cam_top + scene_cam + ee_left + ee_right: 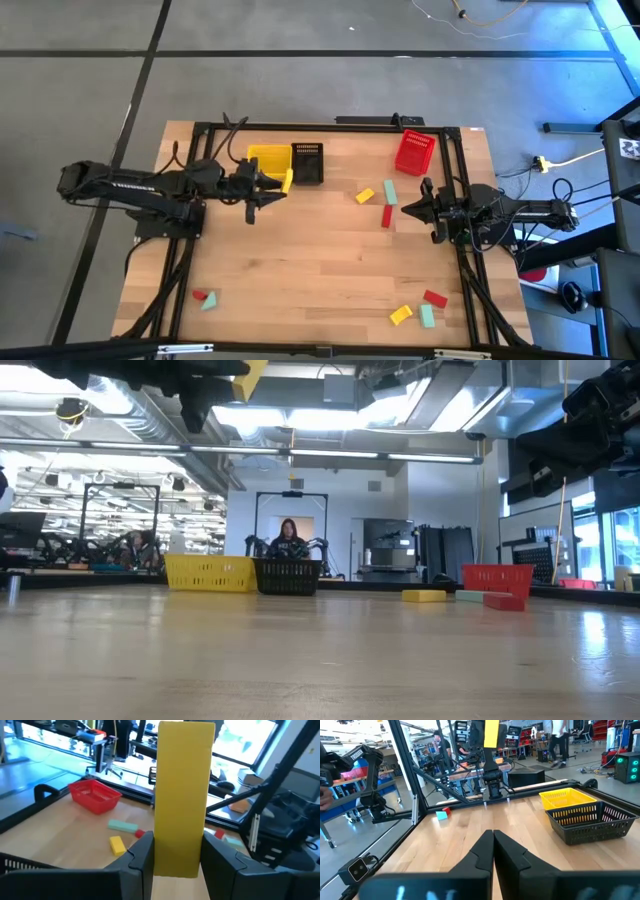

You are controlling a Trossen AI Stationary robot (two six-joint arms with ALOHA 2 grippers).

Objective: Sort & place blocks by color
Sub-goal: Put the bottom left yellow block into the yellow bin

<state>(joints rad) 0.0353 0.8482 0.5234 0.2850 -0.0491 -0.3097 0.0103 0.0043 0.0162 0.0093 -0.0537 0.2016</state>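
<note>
Three baskets stand along the far edge of the table (320, 260): the yellow basket (266, 160) and the black basket (308, 162) side by side left of the middle, the red basket (414, 152) near the far right corner.

Furthest left, near the front left corner, a small red block (199, 296) and a teal block (210, 302) lie touching or nearly so. Above them, the left arm reaches in from the left edge, and the left gripper (283, 183) hangs just in front of the yellow basket, on the side nearest the black one. Its jaws are closed on a yellow bar (182, 795), which the left wrist view shows standing up out of the fingers (141, 865), long axis crosswise to them.

The relation that matters: the yellow basket lies just behind the held bar, toward the far edge and slightly left. By this reading, a short carry over that rim and a release would finish the step, and the bar must not drift right into the black basket.

Right of the middle lie a loose yellow block (365, 195), a teal bar (390, 190) and a red bar (387, 215), all nearer the right arm. The right gripper (408, 208) waits just beside them with jaws pressed together and empty. Near the front right corner sit another yellow block (401, 315), a teal one (427, 316) and a red one (435, 298).
</note>
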